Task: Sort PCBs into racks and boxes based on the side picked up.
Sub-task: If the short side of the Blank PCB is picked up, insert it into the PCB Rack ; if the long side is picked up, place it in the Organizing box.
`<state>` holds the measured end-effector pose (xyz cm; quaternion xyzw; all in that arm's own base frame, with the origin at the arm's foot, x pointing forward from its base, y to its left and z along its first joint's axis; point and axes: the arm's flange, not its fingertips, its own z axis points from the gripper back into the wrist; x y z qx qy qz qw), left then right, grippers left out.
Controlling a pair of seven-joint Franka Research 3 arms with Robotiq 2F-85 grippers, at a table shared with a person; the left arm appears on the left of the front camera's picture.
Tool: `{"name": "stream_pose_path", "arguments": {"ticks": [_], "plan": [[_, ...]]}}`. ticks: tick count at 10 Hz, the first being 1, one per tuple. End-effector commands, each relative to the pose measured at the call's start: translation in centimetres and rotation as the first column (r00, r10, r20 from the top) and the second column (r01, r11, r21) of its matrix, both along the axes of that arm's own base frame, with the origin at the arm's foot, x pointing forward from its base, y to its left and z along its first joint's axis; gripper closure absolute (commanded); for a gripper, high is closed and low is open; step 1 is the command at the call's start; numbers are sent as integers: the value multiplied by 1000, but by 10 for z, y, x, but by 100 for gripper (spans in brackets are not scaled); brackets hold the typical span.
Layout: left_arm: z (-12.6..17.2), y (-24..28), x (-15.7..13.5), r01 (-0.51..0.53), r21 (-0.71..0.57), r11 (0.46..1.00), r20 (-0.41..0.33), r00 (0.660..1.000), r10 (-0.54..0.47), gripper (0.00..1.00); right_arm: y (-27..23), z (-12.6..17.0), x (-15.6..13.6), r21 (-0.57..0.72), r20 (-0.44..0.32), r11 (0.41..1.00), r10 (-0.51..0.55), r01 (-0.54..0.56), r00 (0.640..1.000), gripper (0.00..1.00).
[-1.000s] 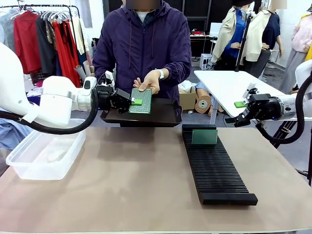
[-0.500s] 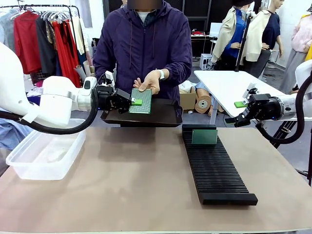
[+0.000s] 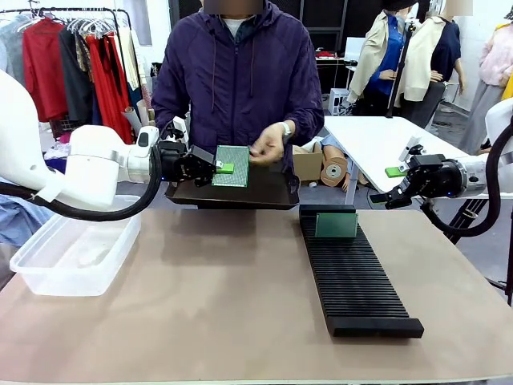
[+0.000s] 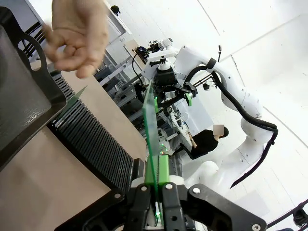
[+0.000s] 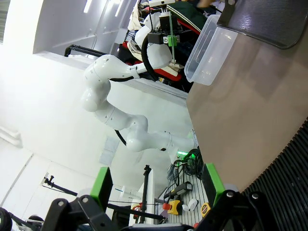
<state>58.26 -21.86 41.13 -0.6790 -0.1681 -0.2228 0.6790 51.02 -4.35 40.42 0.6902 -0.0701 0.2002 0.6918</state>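
Note:
A green PCB (image 3: 234, 160) hangs upright over the dark tray (image 3: 276, 194), pinched at its left edge by my shut left gripper (image 3: 222, 168). In the left wrist view that PCB (image 4: 150, 120) runs edge-on up from between the closed fingers of the left gripper (image 4: 156, 166). The person's hand (image 3: 268, 147) hovers just right of the board, apart from it. A second PCB (image 3: 336, 225) stands in the far end of the black rack (image 3: 357, 285). The clear box (image 3: 74, 255) sits at the table's left. My right gripper (image 3: 394, 185) is open and holds nothing, level with the rack's far right.
The dark shallow tray lies at the far middle, in front of the person. The right wrist view takes in the box (image 5: 209, 48), the tray's corner (image 5: 269, 21), the rack's edge (image 5: 288, 168) and bare table between them. A white table (image 3: 377, 140) stands behind at right.
The person's hand, which rested on the PCB's top right corner, has let go and drawn off to the right. Both arms have stayed still.

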Motion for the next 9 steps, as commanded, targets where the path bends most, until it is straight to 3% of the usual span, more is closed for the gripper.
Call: {"name": "stream_pose_path", "arguments": {"ticks": [1, 9], "plan": [[1, -1, -1, 5, -7, 1000, 6, 1000, -5, 100, -1, 1, 1, -6, 21, 1000, -2, 2, 1000, 0], [1, -1, -1, 5, -7, 1000, 6, 1000, -5, 100, -1, 1, 1, -6, 21, 1000, -2, 2, 1000, 0]]}}
